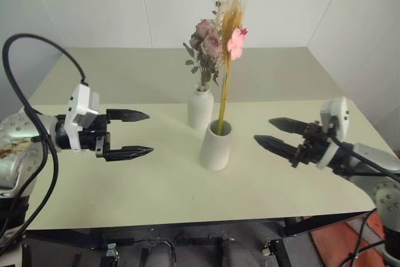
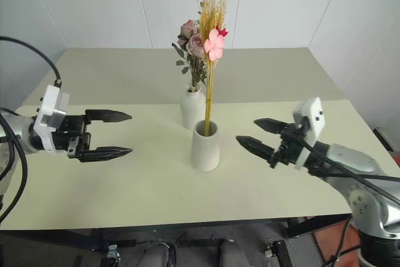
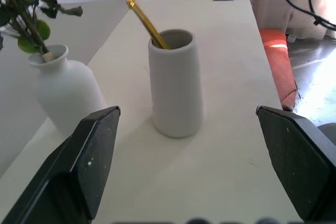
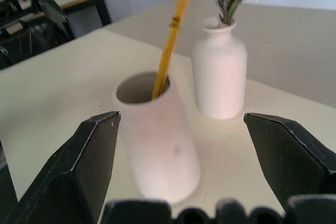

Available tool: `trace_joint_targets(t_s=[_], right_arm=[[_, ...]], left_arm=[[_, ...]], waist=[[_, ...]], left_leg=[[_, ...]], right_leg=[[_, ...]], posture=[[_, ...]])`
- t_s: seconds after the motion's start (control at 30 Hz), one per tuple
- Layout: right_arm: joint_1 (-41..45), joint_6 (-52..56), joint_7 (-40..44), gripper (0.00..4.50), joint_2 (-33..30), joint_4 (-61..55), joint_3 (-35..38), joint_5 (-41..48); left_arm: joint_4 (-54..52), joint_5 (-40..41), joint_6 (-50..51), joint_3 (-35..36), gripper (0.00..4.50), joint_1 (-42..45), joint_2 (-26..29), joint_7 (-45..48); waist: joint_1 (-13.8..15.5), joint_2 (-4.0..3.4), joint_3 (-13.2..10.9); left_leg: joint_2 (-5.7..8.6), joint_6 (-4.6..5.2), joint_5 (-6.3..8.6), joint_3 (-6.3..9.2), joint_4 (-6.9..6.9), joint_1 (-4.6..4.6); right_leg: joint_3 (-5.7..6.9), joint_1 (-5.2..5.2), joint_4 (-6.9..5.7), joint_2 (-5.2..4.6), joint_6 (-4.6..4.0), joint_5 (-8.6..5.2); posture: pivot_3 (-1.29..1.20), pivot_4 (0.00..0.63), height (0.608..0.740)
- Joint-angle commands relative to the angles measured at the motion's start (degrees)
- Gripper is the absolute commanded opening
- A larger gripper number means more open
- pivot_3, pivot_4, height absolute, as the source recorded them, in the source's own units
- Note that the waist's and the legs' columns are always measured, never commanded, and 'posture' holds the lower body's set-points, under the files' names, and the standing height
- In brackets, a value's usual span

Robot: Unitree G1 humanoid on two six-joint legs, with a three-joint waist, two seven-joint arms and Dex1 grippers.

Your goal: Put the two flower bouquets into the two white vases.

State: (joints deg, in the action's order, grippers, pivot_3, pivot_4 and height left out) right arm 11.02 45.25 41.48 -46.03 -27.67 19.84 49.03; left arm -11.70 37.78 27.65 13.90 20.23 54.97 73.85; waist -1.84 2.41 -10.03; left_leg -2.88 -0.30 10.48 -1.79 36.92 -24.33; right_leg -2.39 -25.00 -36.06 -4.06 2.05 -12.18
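Bouquets both stand in their vases at the middle of the worktop point(image 1: 125, 192), so by the look of things the task is done and what remains is a clear retreat. The bushy rose bunch point(image 1: 204, 45) rises upright from the narrow-necked bottle vase point(image 1: 200, 108), which sits toward the far edge. The slim yellow-orange stalks point(image 1: 225, 85) with their pink blossom lean slightly in the wide-mouthed cylinder vase point(image 1: 216, 144), which stands just in front of the bottle vase, toward the near edge, the two vases close beside each other but apart.

The left tool point(image 1: 128, 134) hangs over the worktop's left part, jaws spread wide and holding nothing, pointing across toward the vases. The right tool point(image 1: 275, 134) is likewise released and empty, over the right part, aimed back at the cylinder vase. Both are well apart from the vases, one on each side, with the right one somewhat nearer.

The relation that matters: the stalks' long axis runs nearly vertical and tall, well above both tools, and the cylinder vase lies straight along each tool's pointing line. Any withdrawal is best made outward toward the side edges, away from the vases, since a forward drift could tip the lightly loaded cylinder.
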Motion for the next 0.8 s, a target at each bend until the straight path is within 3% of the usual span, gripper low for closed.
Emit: trace_joint_targets(t_s=[0.03, 0.37, 0.8], right_arm=[[-4.3, -3.0, 5.0, 4.46, -5.0, -0.1, 4.6, -3.1], [-8.0, -5.9, 12.4, 4.46, -12.6, 5.7, 10.8, -7.3], [-6.3, -5.8, 14.0, 4.46, -14.4, 7.6, 11.1, -8.8]], left_arm=[[-3.1, -0.4, -1.0, 4.8, 4.5, -3.6, 0.6, -2.6], [-2.4, 0.3, -1.4, 7.3, 4.5, -4.5, 1.2, -3.5], [-4.0, 1.1, -0.6, 6.2, 4.5, -5.3, 0.5, -4.3]], waist=[[0.3, 0.0, 0.0], [1.1, 0.01, 0.0], [1.1, 0.01, 0.0]], left_leg=[[-0.01, 0.0, 0.0, 0.0, 0.01, 0.0], [0.0, -0.01, 0.0, -0.03, 0.02, 0.11], [0.0, -0.01, 0.0, -0.03, 0.03, 0.11]], right_leg=[[0.01, 0.0, 0.0, 0.01, 0.01, 0.0], [0.0, 0.08, 0.0, 0.0, -0.03, -0.04], [0.0, 0.08, 0.0, 0.0, 0.0, -0.02]], posture=[[0.0, 0.15, 0.74], [0.0, 0.15, 0.74], [0.0, 0.15, 0.74]])
